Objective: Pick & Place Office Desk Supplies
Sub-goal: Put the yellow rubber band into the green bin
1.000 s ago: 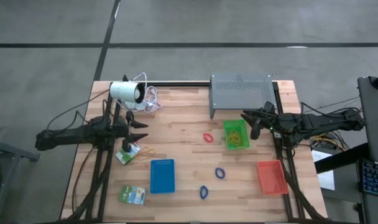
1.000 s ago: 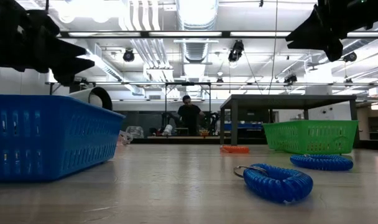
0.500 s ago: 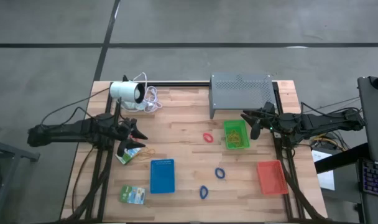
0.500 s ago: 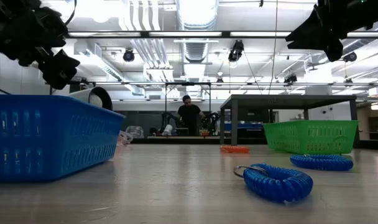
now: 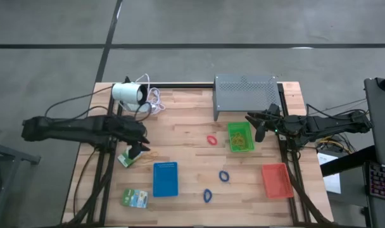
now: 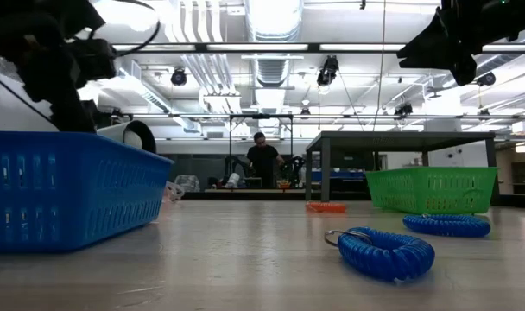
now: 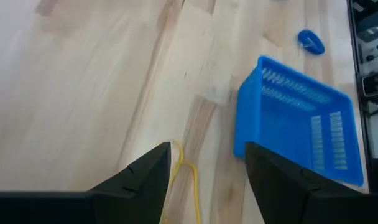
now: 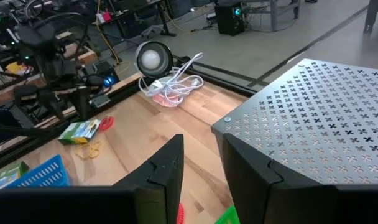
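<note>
The left hand [image 7: 204, 180] hangs half open, empty, over a yellow rubber band [image 7: 188, 180] on the wooden surface [image 5: 186, 120], beside the blue tray [image 7: 298, 127]. The right hand [image 5: 258, 128], partly open and empty, waits by the green tray [image 5: 240, 137]. Beyond lies grey floor [image 5: 192, 38].

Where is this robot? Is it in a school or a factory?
Probably a robotics lab or workshop. Bare pipes and strip lights run across the ceiling, more work tables stand behind with a person at one, and the wooden table is set up for sorting practice.
</note>
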